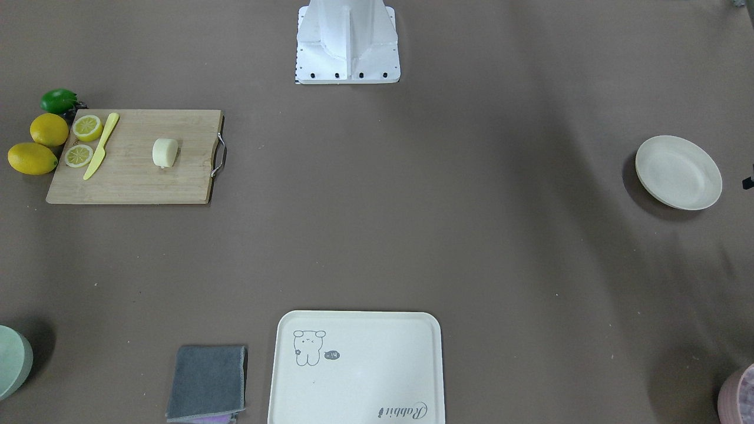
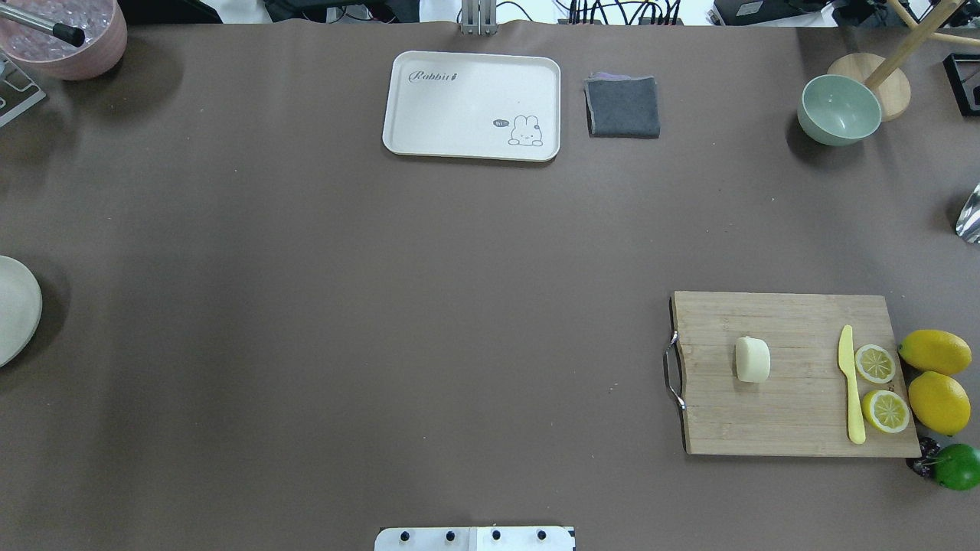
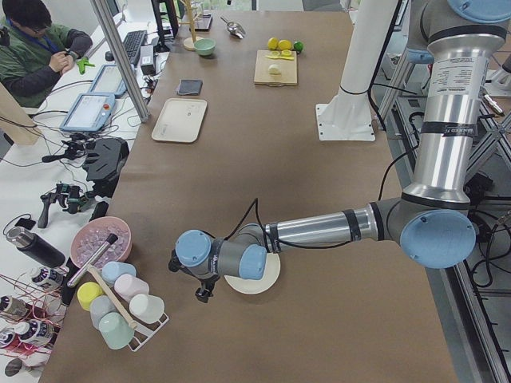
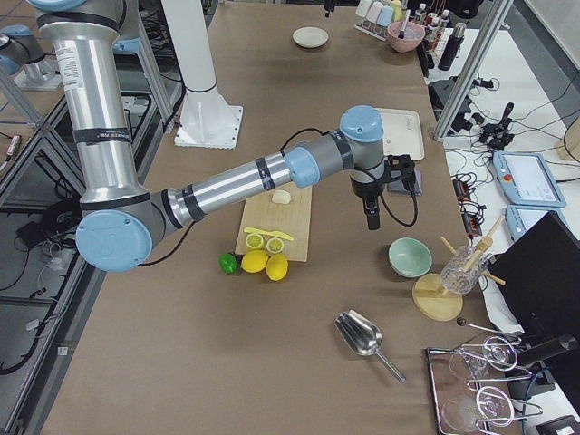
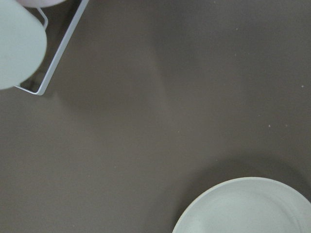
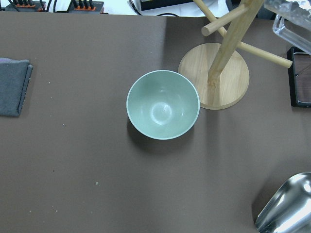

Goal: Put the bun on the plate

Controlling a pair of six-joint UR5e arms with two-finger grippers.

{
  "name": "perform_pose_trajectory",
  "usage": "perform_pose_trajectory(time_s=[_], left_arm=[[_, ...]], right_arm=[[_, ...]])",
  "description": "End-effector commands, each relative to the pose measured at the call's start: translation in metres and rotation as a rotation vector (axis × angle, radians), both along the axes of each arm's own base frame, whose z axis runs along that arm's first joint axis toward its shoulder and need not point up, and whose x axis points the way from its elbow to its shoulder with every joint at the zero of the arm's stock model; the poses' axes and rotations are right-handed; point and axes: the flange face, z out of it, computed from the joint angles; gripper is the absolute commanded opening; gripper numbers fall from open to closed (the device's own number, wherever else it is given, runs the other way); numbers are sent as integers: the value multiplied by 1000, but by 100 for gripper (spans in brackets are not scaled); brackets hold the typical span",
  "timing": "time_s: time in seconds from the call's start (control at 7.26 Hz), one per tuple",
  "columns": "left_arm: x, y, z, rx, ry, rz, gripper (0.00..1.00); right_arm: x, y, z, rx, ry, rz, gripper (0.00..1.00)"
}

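Bun (image 2: 752,360) on cutting board (image 2: 796,417); plate (image 1: 677,172) well apart, across the table (image 2: 383,306)

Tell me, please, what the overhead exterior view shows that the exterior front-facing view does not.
Only the overhead view shows the wooden stand beside the whole green bowl, and a metal scoop at its right edge; of the plate it shows just a part. Only the front-facing view shows the plate whole and empty; it cuts off most of the green bowl. Both show the bun lying on the cutting board, apart from the yellow knife and lemon halves, plus the cream tray and the grey cloth.
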Motion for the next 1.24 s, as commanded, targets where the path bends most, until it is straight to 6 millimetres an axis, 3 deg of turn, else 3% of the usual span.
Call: perform_pose_trajectory(time_s=[0.0,0.41,0.55,1.1], left_arm=[[14,16,23,34,3,89,97],[38,18,22,48,4,140,93],[54,19,23,60,-5,175,85],[71,19,24,61,-7,210,82]], right_arm=[[-6,4,-4,9,-6,-15,100],[-7,6,-12,23,-1,-13,100],[-8,6,-12,23,1,-15,100],[-8,8,-7,19,1,-15,100]])
